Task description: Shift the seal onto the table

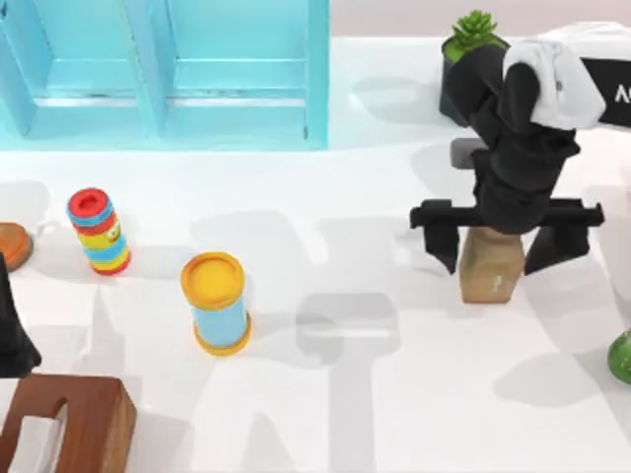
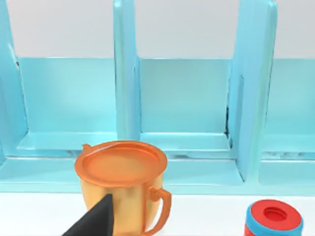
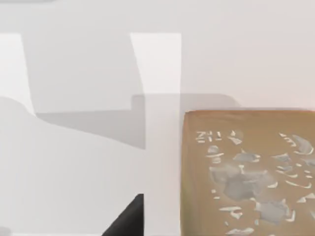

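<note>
Seal (image 1: 491, 266) on table (image 1: 394, 394), right of cylinder (image 1: 216, 302).

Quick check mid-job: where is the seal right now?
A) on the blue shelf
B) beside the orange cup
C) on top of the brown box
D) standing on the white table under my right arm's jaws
D: the seal stands on the table, with the right gripper straddling it.

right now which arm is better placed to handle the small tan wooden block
Right. The right gripper hangs directly over the small tan wooden block on the white table; the left gripper sits at the far left edge.
</note>
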Motion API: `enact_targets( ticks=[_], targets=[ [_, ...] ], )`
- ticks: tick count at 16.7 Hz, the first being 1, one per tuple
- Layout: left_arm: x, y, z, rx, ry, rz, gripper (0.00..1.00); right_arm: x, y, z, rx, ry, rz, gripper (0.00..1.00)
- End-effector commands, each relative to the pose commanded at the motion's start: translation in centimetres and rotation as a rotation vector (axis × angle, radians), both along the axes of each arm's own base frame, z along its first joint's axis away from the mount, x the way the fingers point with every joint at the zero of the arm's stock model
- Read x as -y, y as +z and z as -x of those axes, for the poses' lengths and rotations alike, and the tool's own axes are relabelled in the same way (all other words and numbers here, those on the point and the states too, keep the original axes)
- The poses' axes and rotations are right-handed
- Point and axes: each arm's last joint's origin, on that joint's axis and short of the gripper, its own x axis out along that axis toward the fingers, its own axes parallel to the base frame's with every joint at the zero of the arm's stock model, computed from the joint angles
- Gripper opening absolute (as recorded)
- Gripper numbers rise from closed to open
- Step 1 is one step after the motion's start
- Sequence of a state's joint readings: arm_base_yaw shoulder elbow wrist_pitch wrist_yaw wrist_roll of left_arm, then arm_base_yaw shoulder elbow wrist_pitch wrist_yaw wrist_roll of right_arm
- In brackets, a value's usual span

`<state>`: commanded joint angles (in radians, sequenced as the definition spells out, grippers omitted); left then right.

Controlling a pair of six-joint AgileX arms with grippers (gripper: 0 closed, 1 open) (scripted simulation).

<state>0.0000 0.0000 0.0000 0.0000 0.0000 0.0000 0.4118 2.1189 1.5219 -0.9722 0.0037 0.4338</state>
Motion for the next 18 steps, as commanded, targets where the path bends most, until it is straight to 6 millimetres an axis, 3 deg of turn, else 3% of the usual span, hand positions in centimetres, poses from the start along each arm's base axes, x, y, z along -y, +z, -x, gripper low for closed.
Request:
enact_targets(
  ticks=[9, 11, 14, 18],
  targets=[
    [0.0, 0.0, 0.0, 0.0, 0.0, 0.0, 1.0, 0.0, 0.1, 0.0, 0.0, -0.001, 0.0, 1.0],
    [0.0, 0.0, 0.0, 0.0, 0.0, 0.0, 1.0, -0.1, 0.9, -0.3, -0.002, 0.0, 0.0, 1.0],
    [0.0, 0.0, 0.0, 0.0, 0.0, 0.0, 1.0, -0.5, 4.0, -0.9, -0.003, 0.002, 0.0, 1.0],
    [0.0, 0.0, 0.0, 0.0, 0.0, 0.0, 1.0, -0.5, 10.5, -0.9, -0.011, 0.001, 0.006, 1.0]
  ],
)
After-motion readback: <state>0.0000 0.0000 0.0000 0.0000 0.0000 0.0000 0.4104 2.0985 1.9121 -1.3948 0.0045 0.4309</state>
